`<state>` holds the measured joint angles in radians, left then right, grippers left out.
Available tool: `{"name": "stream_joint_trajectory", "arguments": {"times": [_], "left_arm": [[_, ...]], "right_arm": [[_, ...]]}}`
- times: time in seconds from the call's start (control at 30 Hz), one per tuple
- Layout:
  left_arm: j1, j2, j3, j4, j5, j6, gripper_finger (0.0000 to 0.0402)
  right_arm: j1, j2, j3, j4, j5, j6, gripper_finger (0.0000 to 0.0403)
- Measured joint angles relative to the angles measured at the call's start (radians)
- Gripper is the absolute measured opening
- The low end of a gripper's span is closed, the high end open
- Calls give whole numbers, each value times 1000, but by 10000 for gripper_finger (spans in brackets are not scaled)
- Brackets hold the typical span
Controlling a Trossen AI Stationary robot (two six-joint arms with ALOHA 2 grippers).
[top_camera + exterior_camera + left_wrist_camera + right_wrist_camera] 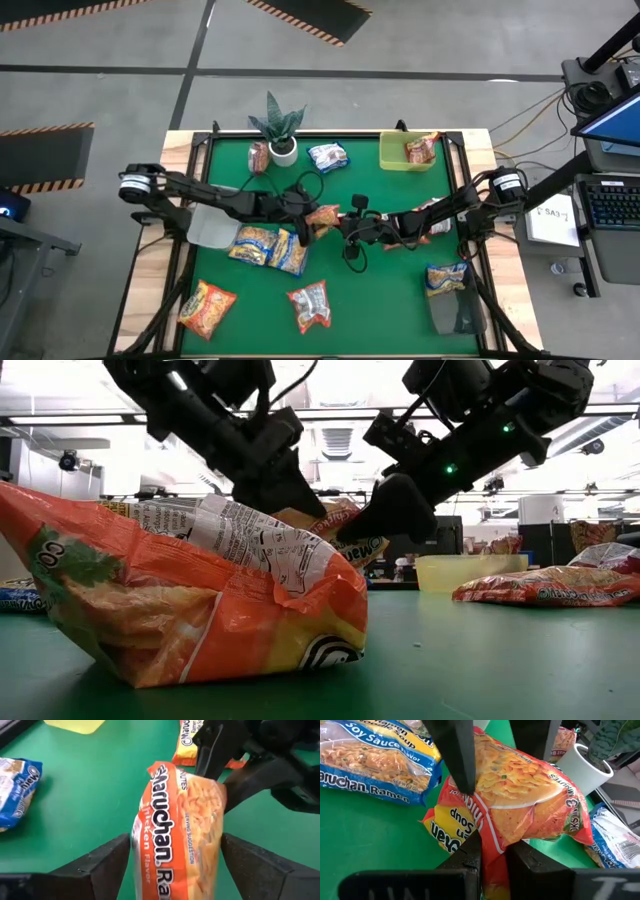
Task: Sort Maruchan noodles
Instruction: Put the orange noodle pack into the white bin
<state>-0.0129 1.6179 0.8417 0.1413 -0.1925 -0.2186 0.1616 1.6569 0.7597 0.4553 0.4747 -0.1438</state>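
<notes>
From above, a green felt-like table top on a wooden bench stands on grey concrete floor; near its middle, just below the potted plant in a white pot, both grippers meet on one orange crinkly Maruchan chicken packet. At table height the packet hangs clear of the surface, before what seems an office with ceiling lights. The left gripper straddles the packet, fingers spread. The right gripper pinches its edge.

Near orange packet hides table middle; packet in tray unreadable.
</notes>
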Motion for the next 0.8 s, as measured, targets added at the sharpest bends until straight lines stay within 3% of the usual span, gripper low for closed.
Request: {"name": "stream_joint_trajectory", "arguments": {"times": [0.17, 0.43, 0.6, 0.8], "left_arm": [[0, 18, 0, 4, 1, 2, 258], [-1, 17, 0, -4, 3, 18, 138], [-1, 16, 3, -23, 4, 20, 78], [-12, -1, 61, -174, 1, 85, 52]], "right_arm": [[0, 0, 0, 0, 0, -1, 43], [0, 0, 0, -4, -2, 5, 58], [0, -4, 5, -8, -1, 35, 90], [0, -55, 5, -38, -9, 57, 152]]}}
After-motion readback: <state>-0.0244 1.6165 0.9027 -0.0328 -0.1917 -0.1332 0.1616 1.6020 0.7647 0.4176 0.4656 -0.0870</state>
